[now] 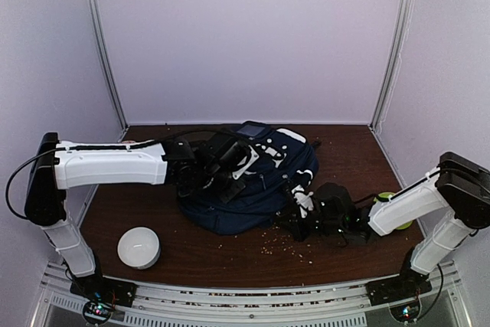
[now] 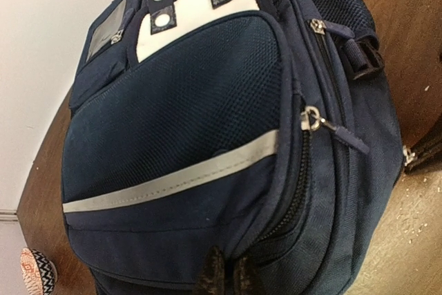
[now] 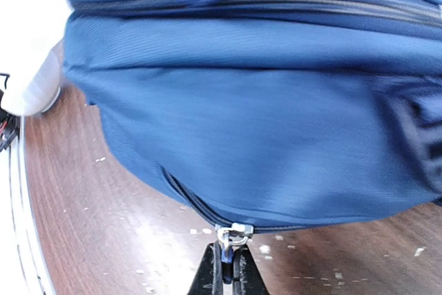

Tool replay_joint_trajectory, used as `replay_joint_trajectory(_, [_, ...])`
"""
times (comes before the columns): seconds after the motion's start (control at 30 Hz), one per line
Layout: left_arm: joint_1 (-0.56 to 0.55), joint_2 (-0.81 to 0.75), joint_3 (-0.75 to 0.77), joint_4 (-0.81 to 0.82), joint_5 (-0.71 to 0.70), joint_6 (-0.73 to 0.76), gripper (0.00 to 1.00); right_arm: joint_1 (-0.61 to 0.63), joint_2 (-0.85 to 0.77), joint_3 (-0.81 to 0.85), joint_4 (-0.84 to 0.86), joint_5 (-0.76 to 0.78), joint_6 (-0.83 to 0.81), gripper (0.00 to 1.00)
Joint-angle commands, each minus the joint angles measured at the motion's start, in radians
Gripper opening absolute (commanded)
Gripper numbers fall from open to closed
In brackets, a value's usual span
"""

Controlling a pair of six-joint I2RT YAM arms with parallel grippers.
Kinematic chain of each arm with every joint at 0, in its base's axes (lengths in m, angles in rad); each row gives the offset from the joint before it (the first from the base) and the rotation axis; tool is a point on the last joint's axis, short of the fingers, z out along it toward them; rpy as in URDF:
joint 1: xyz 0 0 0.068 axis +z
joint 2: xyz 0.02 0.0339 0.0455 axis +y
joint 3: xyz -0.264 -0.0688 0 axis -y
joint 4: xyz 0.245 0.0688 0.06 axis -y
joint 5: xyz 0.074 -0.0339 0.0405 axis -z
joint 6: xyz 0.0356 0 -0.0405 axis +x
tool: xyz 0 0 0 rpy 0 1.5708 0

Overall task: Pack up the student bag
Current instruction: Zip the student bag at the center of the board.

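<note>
Right gripper (image 3: 224, 276) clamps the zipper pull (image 3: 233, 234) at its tips, low on the student bag (image 3: 242, 115); left gripper (image 2: 225, 276), closed, seems to pinch bag fabric.

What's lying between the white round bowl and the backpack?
Just a few crumbs on the brown table between the white bowl and the student bag.

No lettering, brand, number or sign is legible on the student bag (image 1: 256, 189) or elsewhere.

white round bowl (image 1: 138, 248) on the brown table (image 1: 230, 258), crumbs (image 1: 295, 243) scattered.
</note>
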Motion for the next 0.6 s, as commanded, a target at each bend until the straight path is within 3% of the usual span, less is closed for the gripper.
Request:
replay_joint_trajectory(0.0, [0.017,0.036,0.063,0.094,0.067,-0.053,0.0,0.102,0.004,0.046,-0.024,-0.013,-0.04,0.0])
replay_joint_trajectory(0.3, [0.017,0.08,0.093,0.134,0.189,-0.11,0.0,0.264,0.152,0.177,0.053,0.058,-0.004,0.0])
replay_joint_trajectory(0.57, [0.047,0.069,0.07,0.13,0.207,-0.158,0.0,0.303,0.269,0.264,0.139,0.067,-0.007,0.0])
